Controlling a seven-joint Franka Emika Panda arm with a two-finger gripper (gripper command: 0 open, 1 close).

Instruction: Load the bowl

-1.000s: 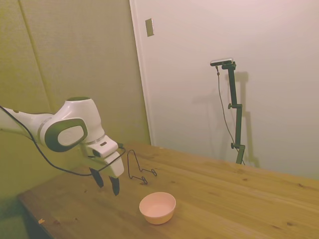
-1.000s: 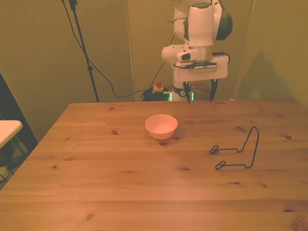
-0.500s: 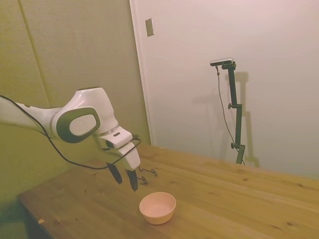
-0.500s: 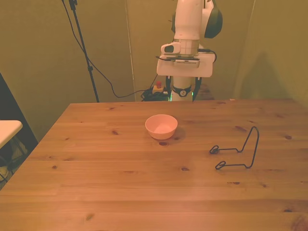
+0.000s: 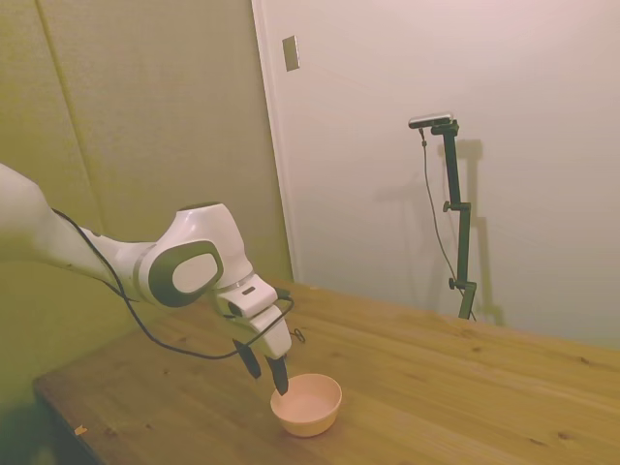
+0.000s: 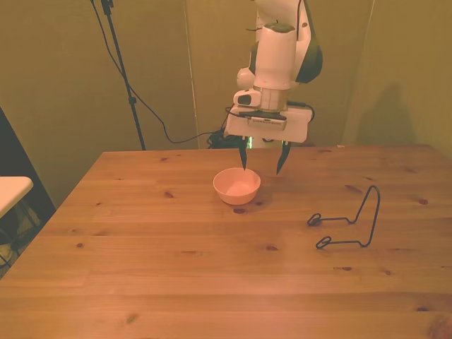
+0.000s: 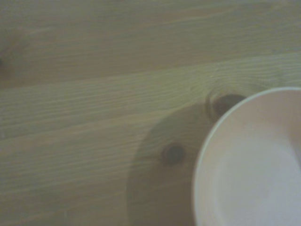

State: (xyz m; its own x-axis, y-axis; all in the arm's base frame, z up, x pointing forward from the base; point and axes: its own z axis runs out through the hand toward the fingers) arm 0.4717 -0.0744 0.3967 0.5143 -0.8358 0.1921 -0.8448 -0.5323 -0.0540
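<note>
The pale pink bowl [image 5: 306, 404] [image 6: 236, 185] sits upright and holds nothing, on the wooden table [image 6: 212, 282]. My gripper [image 5: 268, 380] [image 6: 260, 169] hangs open just above the bowl's rim on the robot's side, shifted a little toward the front view's right. One fingertip is over the rim, the other is past it, and nothing is between them. The wrist view shows part of the bowl [image 7: 254, 165] from above, with its shadow on the wood beside it.
A thin black wire stand [image 6: 349, 220] rests on the table toward the front view's right, well apart from the bowl. A pale surface [image 6: 10, 189] juts in at the front view's left edge, beyond the table.
The arm has swung out over the table and come down, bringing the open gripper from nearer the robot's base to just above the bowl's rim. The bowl has not moved.
</note>
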